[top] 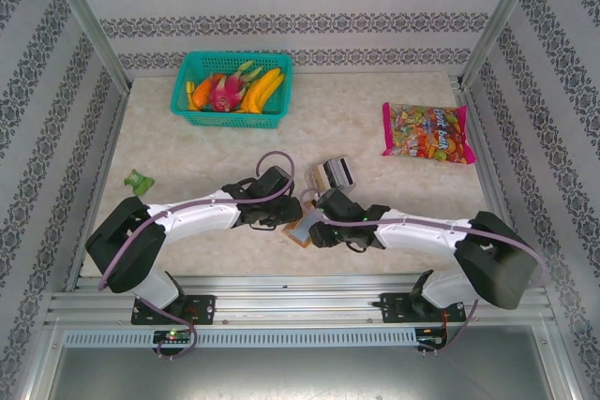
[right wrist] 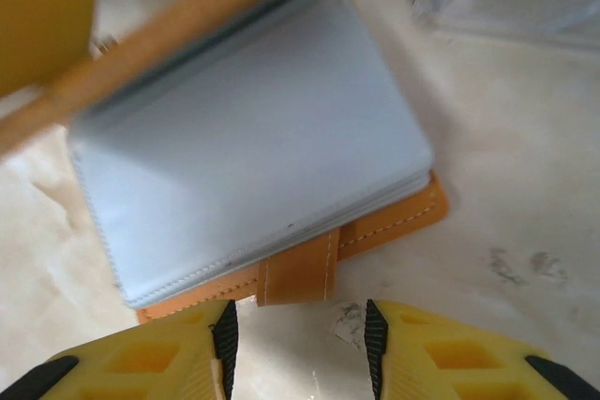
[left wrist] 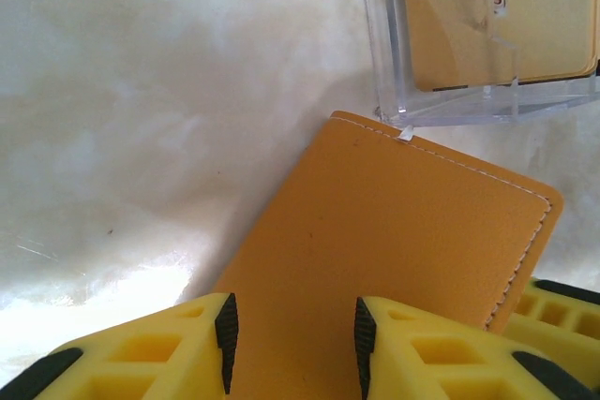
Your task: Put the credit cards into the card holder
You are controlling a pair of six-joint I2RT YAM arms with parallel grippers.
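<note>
Left fingers [left wrist: 131, 355] low on card holder [left wrist: 394, 222]

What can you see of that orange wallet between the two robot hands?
The card holder is orange-brown and leather-looking, with pale stitching along its rounded edge. It lies open on the marbled table: one cover flat, the other lifted. Inside are smooth pale grey-blue sleeves, and a short strap sticks out from the flat cover's edge. A clear plastic box sits right by one corner.
</note>
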